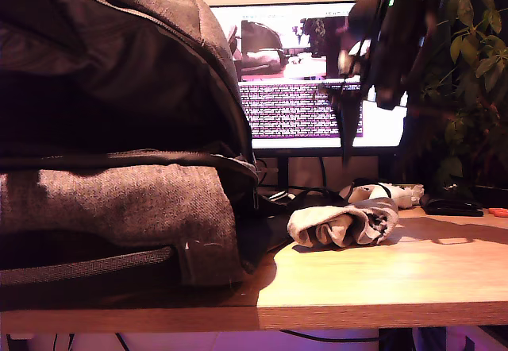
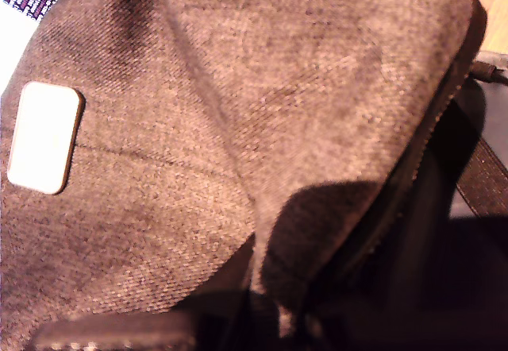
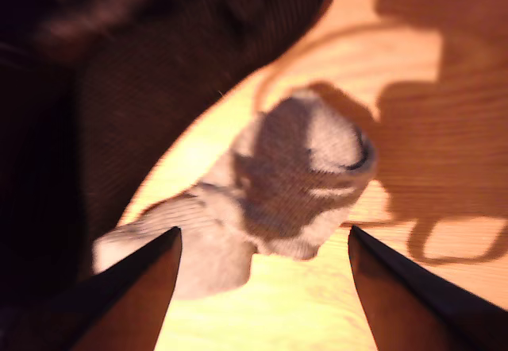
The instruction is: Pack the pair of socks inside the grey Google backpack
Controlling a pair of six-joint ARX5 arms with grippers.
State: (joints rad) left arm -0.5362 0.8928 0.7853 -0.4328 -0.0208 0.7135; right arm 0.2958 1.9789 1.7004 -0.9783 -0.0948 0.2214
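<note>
A: Backpack fabric comes first: the grey Google backpack (image 1: 119, 192) fills the exterior view's left half, close to the lens, its coarse herringbone weave slumped in soft folds over a dark, gaping interior.

B: And the arms?

A: One arm (image 1: 389, 41) hangs blurred at about one o'clock in the exterior view, over the desk in front of a lit monitor (image 1: 305, 89). My second gripper (image 3: 262, 244) points down over the pair of socks (image 3: 270, 196), jaws spread wide and holding nothing; its two dark tapered fingers (image 3: 135, 287) flank the bundle without touching it.

B: My first gripper?

A: Its jaws don't show, so I cannot tell how they stand. Its camera sits right against the backpack, seeing the woven cloth, a smooth white rounded logo patch (image 2: 45, 136), and a zip-edged flap over black lining.

B: Where are the socks?

A: On the wooden table (image 1: 413, 287), at roughly three o'clock from the backpack and just beside it: a soft, lumpy cream roll (image 1: 343, 224) with grey patches, ribbed knit.

B: Room to move?

A: Bare wood lies open in front of the socks up to the table's near edge. Behind them sit a white gadget (image 1: 381, 192) and cables; a leafy plant (image 1: 468, 65) stands at the exterior view's right
</note>
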